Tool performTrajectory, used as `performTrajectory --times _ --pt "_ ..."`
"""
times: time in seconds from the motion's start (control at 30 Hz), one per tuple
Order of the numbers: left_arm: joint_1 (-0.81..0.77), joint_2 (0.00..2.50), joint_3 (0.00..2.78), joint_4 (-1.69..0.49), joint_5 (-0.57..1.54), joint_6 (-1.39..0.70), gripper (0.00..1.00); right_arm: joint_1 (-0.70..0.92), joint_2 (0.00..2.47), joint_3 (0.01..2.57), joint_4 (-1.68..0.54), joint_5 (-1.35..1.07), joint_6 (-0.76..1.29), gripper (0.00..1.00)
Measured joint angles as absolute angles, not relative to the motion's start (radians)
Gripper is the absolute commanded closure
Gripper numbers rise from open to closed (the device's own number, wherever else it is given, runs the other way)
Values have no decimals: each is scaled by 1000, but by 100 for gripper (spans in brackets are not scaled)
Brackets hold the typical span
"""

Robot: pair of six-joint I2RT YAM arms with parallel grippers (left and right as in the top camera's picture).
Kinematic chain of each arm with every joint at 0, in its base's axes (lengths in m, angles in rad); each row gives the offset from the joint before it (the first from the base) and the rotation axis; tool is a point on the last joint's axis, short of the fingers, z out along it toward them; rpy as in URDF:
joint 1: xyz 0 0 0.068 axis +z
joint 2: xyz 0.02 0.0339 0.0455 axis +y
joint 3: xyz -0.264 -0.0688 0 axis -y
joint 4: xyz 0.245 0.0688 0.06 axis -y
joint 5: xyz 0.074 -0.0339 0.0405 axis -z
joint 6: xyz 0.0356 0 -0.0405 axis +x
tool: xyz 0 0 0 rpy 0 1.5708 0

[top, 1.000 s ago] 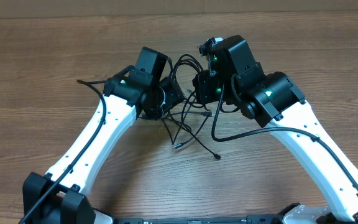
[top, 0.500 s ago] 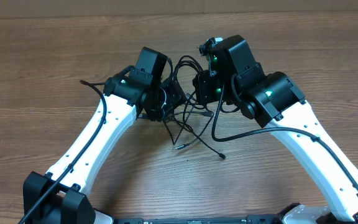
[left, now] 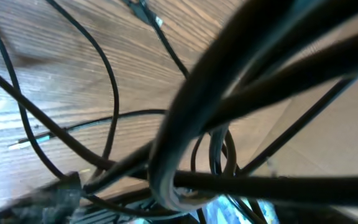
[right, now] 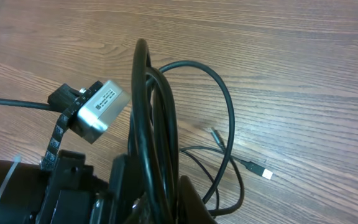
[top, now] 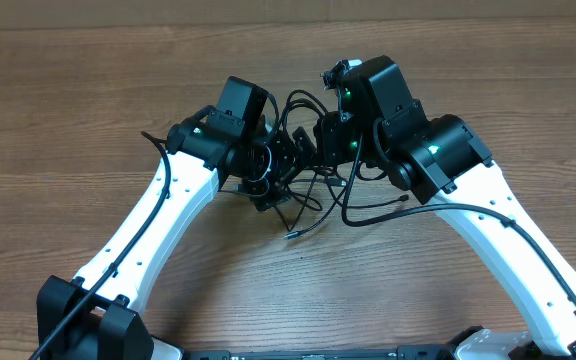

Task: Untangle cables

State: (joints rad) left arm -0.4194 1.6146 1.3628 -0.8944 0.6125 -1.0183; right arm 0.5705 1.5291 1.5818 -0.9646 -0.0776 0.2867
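- Location: the cables (top: 303,170) form one knotted bundle between the two wrists, above the table (top: 78,90). Loose tails trail toward the robot base. One plug end (top: 288,235) lies on the wood below the bundle, and a second plug (right: 263,172) rests on the right side.
- Right gripper (right: 149,193): the fingers sit close on either side of a multi-strand loop that stands up out of them. It is judged to be clamped on the cables.
- Left gripper (top: 273,178): it is buried in the bundle in the overhead view. Its wrist view shows only blurred strands crossing the lens, so it cannot be determined what is between its fingers, but it is open.
- Hazard, knot tightening: the wrists are near each other with several strands crossing between them. If the arms pull apart while each holds more than one strand, the loops are likely to cinch instead of separating.
- Hazard, snagging: strands pass just beside the left wrist's camera housing (right: 101,107). A pull may hook a loop on the housing.
- Hazard, slip: thin cords may slide out of the fingers under tension, and the bundle falls in a heap.
- Hazard, plug catch: a free plug dragged through a loop may lodge there and lock the tangle.
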Motion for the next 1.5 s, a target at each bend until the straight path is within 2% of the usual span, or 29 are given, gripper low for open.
performTrajectory --times 0.1,0.13,0.17,0.23,0.43,0.57,0.73,0.87,1.1,1.23,1.5 --pt "-419 1615 1363 -894 625 -1019 20 571 1529 1582 -965 -77 287 96" --pt "-419 1615 1363 -894 632 -1019 15 570 1529 1582 -965 -74 287 96" --pt "-419 1615 1363 -894 636 -1019 4 571 1529 1582 -965 -70 287 96" --pt "-419 1615 1362 -894 642 -1022 4 571 1529 1582 -965 -62 287 96" --pt "-387 1615 1362 -894 655 -1073 22 570 1529 1582 -980 -59 276 96" --pt "-347 1615 1362 -893 678 -1153 30 570 1529 1582 -988 -59 248 96" --pt "-340 1615 1362 -891 684 -1222 49 570 1529 1582 -986 -59 226 96" --pt "-346 1615 1362 -896 659 -1267 56 570 1529 1582 -980 -59 220 96" --pt "-390 1615 1362 -912 574 -1333 57 570 1529 1582 -981 -55 213 96" --pt "-406 1615 1362 -913 529 -1354 63 570 1529 1582 -981 -56 212 96" --pt "-426 1615 1362 -956 408 -1397 69 570 1529 1582 -980 -72 212 96"
